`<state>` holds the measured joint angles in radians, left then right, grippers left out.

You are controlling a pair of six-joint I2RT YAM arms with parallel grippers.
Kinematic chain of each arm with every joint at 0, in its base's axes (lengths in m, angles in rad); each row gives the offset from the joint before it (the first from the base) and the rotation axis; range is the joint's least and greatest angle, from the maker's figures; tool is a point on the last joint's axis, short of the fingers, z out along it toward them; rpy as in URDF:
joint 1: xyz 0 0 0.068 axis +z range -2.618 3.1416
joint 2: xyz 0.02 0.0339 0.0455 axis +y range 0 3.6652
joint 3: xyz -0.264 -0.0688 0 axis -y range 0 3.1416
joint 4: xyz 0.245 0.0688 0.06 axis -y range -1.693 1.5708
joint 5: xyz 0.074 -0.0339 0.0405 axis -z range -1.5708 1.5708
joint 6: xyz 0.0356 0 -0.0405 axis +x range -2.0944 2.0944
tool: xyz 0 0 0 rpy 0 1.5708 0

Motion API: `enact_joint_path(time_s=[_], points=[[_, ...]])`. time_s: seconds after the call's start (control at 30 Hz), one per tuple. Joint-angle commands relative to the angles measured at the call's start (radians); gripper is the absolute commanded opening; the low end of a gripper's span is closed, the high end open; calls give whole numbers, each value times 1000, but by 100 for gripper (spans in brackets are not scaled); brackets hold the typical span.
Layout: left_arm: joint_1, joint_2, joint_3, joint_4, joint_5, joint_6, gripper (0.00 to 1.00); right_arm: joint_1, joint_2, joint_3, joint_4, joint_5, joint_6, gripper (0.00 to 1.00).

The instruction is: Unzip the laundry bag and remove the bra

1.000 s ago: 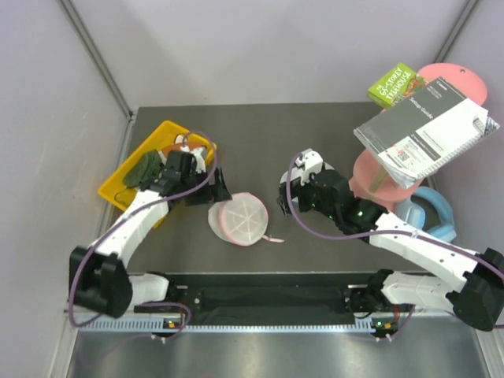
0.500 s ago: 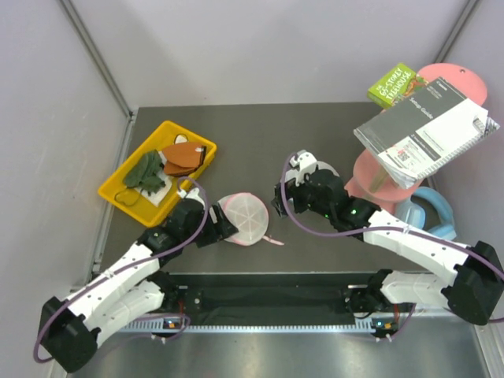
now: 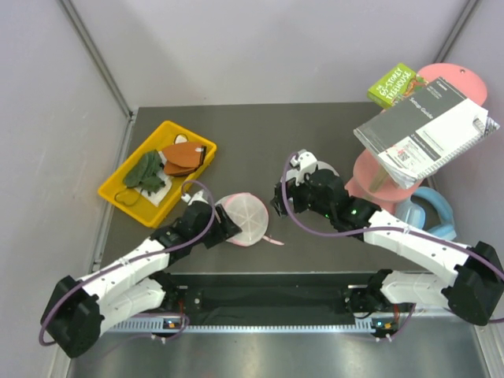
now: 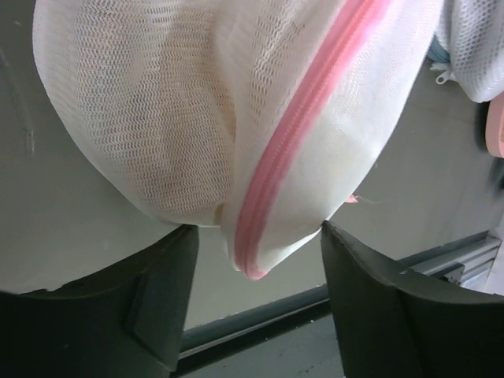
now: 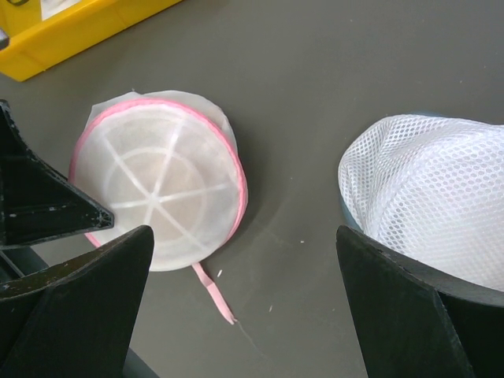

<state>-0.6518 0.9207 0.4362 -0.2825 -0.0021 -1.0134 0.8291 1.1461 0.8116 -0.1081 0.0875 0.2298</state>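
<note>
Laundry bag [image 4: 157,118] sits between parted left fingers [image 4: 150,307].

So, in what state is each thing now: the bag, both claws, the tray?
Bag: lying on the table, zip looks closed.
Left claw: open, one finger on each side of the bag's edge.
Right claw: open, above the table, holding nothing.
Tray: holds green cloth and brown pieces.
</note>
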Motion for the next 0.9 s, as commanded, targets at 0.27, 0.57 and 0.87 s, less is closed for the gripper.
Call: enact_joint_path(time_s=[0.27,0.57,0.87], points=[[-9,1,-2,149,-13,-31,1,15,-26,-9,33,-3,2,100],[18,-32,117,149,-15,-62,0,120,18,-17,61,-61,-50,94],[92,-105,105,213,115,-143,0,191,58,-112,222,-123,6,71]])
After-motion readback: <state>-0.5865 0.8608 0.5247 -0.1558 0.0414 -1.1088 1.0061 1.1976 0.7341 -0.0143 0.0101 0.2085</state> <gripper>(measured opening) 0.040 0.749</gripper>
